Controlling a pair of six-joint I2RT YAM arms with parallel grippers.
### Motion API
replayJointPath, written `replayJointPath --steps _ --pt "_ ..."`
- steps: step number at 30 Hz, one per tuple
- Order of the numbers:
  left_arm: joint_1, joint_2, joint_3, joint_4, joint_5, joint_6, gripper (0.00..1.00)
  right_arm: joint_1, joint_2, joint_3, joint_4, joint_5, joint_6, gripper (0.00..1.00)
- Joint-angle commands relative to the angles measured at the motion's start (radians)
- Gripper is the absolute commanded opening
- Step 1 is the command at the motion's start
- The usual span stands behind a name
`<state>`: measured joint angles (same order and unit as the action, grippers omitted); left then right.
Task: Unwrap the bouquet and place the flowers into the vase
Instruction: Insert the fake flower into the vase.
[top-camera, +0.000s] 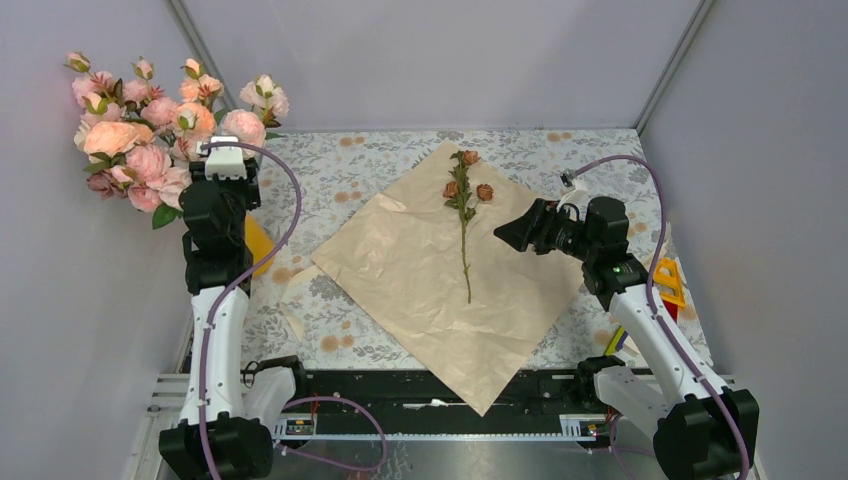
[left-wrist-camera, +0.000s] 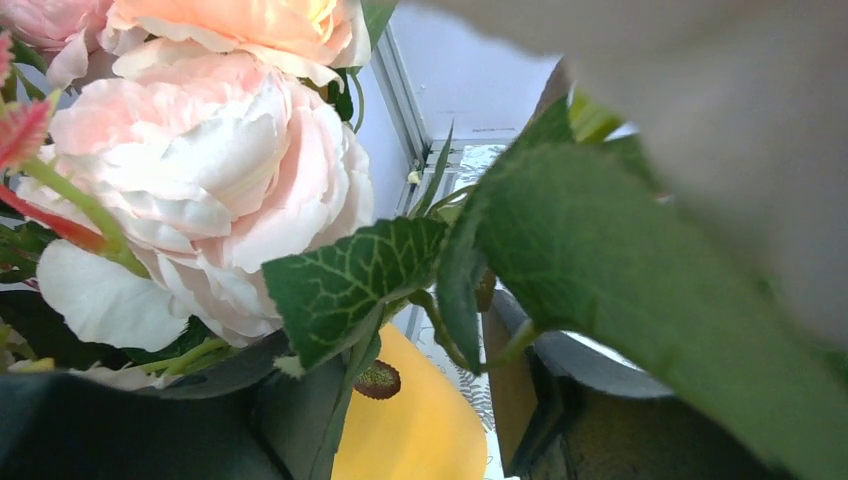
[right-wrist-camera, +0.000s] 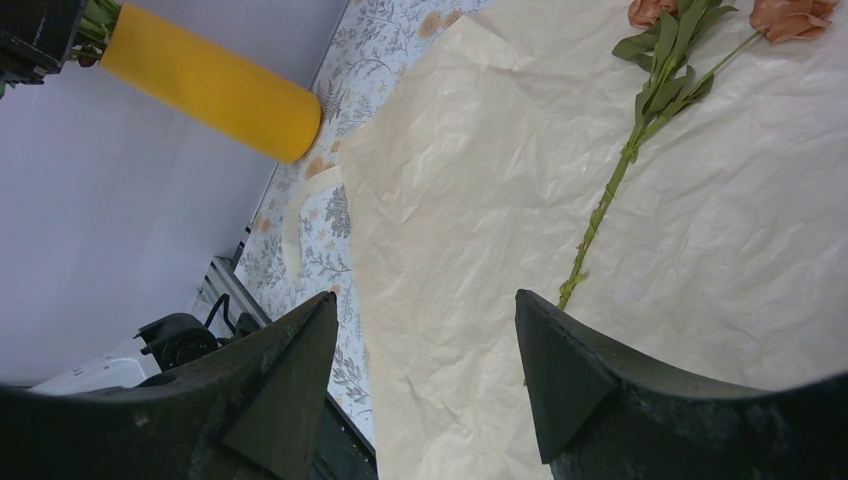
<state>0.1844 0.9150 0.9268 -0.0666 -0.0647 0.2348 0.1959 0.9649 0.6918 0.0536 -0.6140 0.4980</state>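
Paper (top-camera: 420, 290): spread flat across the middle of the table (top-camera: 330, 170), creased, with nothing wrapped in it. The unwrapping looks done from where I stand.
Flower (top-camera: 465, 240): one thin stalk lying on the far part of the paper, three small rose heads at the far end and the bare cut end pointing back toward the arms.
Long axis: runs far to near, almost straight.
Right claw (top-camera: 505, 233): spread wide and holding nothing. It sits near the stalk on its right side and is aimed leftward at about the stalk's middle. Its own camera shows the stalk ahead, beyond both fingertips.
Left claw (left-wrist-camera: 400, 400): over at the left edge above the vase, buried in leaves. The fingers stand apart with a leaf and stalks in the gap, and I see nothing pinched.
Vase (top-camera: 258, 245): yellow, by the left wall under the left arm, with the big roses (top-camera: 150, 130) in it. The right wrist view shows green at its mouth.
Nearer arm: the right, plainly — the left is well apart from the stalk, across the paper.
Coming move, as I judge it: the right claw drops with one jaw on either side of the stalk, then carries it left over the paper to the vase.
Risk: the stalk is thin and lies flat on soft paper — the jaws may catch a fold along with it.
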Motion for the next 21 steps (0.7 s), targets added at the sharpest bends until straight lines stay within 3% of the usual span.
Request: replayJointPath --steps 1,21 --pt "0.005 -0.047 0.054 -0.007 0.059 -0.020 0.53 -0.004 -0.016 0.003 0.015 -0.016 -0.010 0.72" --pt "0.005 -0.124 0.188 -0.167 0.145 -0.055 0.75 -0.004 -0.033 -0.007 0.017 -0.018 -0.001 0.72"
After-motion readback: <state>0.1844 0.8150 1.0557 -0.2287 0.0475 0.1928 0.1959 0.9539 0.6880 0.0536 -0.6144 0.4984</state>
